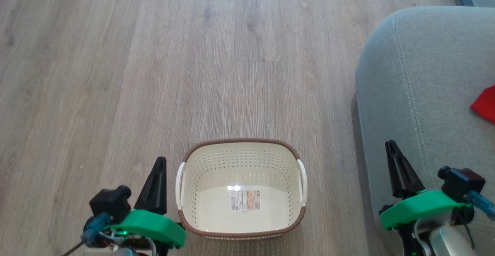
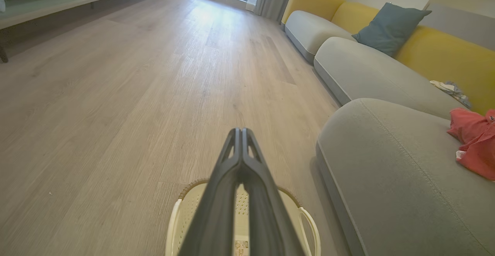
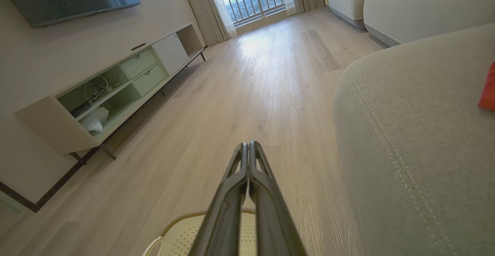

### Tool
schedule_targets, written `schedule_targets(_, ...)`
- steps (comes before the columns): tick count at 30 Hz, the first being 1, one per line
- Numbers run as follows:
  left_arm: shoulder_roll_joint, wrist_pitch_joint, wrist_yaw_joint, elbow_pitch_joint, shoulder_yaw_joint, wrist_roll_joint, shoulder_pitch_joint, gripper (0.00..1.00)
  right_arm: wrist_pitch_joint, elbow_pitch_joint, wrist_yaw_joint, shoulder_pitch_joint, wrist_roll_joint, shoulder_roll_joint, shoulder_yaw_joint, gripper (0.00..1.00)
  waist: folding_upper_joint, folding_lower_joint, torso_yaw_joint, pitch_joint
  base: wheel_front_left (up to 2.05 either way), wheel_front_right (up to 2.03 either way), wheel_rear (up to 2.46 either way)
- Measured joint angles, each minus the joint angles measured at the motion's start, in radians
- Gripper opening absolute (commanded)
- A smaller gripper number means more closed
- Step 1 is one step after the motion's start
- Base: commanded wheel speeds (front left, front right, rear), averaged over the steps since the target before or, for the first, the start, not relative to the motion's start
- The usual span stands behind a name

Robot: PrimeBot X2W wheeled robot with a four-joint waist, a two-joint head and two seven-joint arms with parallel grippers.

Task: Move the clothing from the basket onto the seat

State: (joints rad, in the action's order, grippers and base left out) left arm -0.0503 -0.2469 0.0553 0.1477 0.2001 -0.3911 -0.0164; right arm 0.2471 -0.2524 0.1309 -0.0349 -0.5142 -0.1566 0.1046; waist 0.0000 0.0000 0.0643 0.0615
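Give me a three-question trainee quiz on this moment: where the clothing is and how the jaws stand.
1. True or false: the red garment lies inside the basket.
2. The red garment rests on: A) a rug, B) the grey seat, C) a chair.
3. Fill in the gap: on the left gripper and the right gripper, the jaws are both ____.

Key: 1. False, the basket holds no clothing. 2. B. 3. Shut, with nothing between them.
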Motion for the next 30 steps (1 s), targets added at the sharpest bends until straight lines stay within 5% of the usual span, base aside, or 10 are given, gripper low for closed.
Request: schedule_targets(30, -0.008, 0.063, -0.044, 0.030, -0.038, -0.316, 0.017, 0.00, -0.078, -0.001, 0.000, -0.001, -0.271, 0.024, -0.044, 0.00, 0.0000, 0.0000, -0.016, -0.014, 0.00, 0.00, 0.00)
